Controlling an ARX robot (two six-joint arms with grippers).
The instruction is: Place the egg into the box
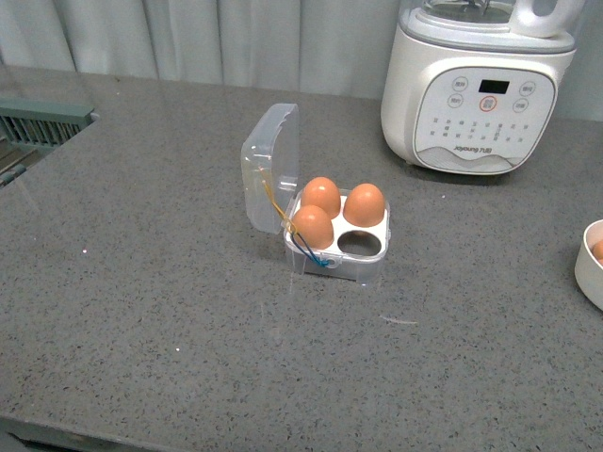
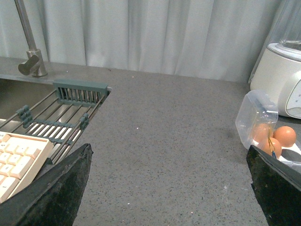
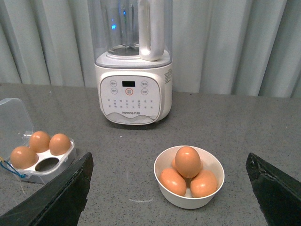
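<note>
The clear plastic box (image 1: 353, 268) stands open at mid-counter, lid (image 1: 268, 155) raised on its left. Three brown eggs fill three cells; the front right cell (image 1: 355, 242) is empty. The box also shows in the right wrist view (image 3: 47, 175) and the left wrist view (image 2: 256, 113). Brown eggs lie in a white bowl (image 3: 188, 200); one egg (image 3: 187, 161) rests on top. My right gripper (image 3: 169, 157) is open and empty, facing the bowl from a distance. My left gripper (image 2: 168, 155) is open and empty over bare counter, left of the box. Neither gripper shows in the front view.
A big white kitchen appliance (image 1: 476, 89) stands at the back right, behind the bowl (image 1: 589, 273). A sink with a grey rack (image 2: 61, 113), a tap (image 2: 30, 56) and a keyboard (image 2: 16, 155) lie at the far left.
</note>
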